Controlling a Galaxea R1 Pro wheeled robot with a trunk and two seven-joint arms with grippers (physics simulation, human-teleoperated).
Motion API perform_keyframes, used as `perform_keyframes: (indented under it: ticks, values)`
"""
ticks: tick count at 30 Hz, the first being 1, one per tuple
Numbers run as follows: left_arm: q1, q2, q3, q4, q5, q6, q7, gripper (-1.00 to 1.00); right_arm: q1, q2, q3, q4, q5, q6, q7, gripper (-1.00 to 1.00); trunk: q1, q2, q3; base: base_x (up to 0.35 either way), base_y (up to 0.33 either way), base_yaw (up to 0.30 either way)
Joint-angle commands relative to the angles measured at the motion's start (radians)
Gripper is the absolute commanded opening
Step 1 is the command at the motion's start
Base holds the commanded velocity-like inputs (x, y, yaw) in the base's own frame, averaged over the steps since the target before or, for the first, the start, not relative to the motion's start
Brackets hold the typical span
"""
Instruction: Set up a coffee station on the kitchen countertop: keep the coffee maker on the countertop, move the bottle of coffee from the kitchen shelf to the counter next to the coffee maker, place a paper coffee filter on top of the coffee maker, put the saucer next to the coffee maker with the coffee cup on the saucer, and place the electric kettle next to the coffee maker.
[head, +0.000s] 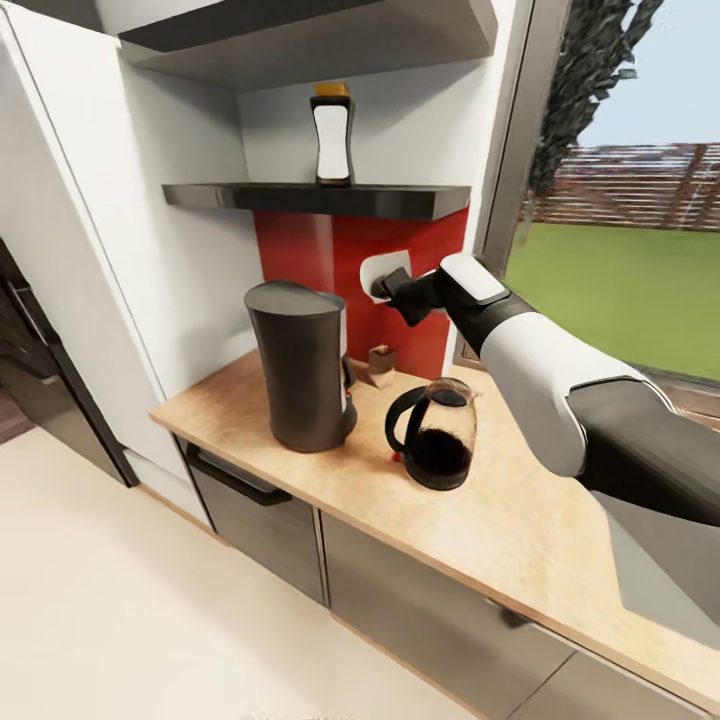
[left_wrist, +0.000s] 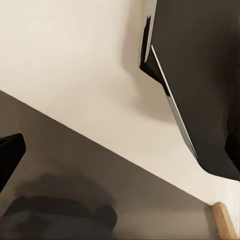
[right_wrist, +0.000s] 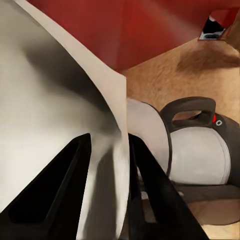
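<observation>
Between right end effector (right_wrist: 107, 185) fingers, paper coffee filter (right_wrist: 65, 100)

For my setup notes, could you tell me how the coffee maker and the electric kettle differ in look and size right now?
The coffee maker is tall, matte dark grey and opaque; the electric kettle is shorter, rounded clear glass with dark liquid visible inside. The electric kettle has a black loop handle and a small red button; the coffee maker shows a similar handle too. Both stand upright and apart on the countertop.
</observation>
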Motion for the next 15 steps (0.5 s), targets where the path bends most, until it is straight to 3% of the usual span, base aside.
perform_keyframes:
  ticks: [1, 9, 15]
  values:
    - [-0.001, 0.0, 0.0, 0.002, 0.009, -0.006, -0.001, 1.0, -0.001, 0.0, 0.003, -0.001, -0.006, 0.001, -0.005, -1.0, 0.001, -0.002, -0.002, 0.0, 0.0, 0.252]
    - [-0.001, 0.0, 0.0, 0.001, 0.009, -0.006, -0.001, 1.0, -0.001, 0.0, 0.003, 0.0, -0.006, 0.002, -0.005, -1.0, 0.001, -0.002, -0.007, 0.0, 0.0, 0.252]
    - [-0.001, 0.0, 0.0, 0.0, 0.009, -0.006, -0.002, 1.0, 0.0, 0.0, 0.002, 0.0, -0.006, 0.001, -0.005, -1.0, 0.001, -0.002, -0.008, 0.0, 0.0, 0.066]
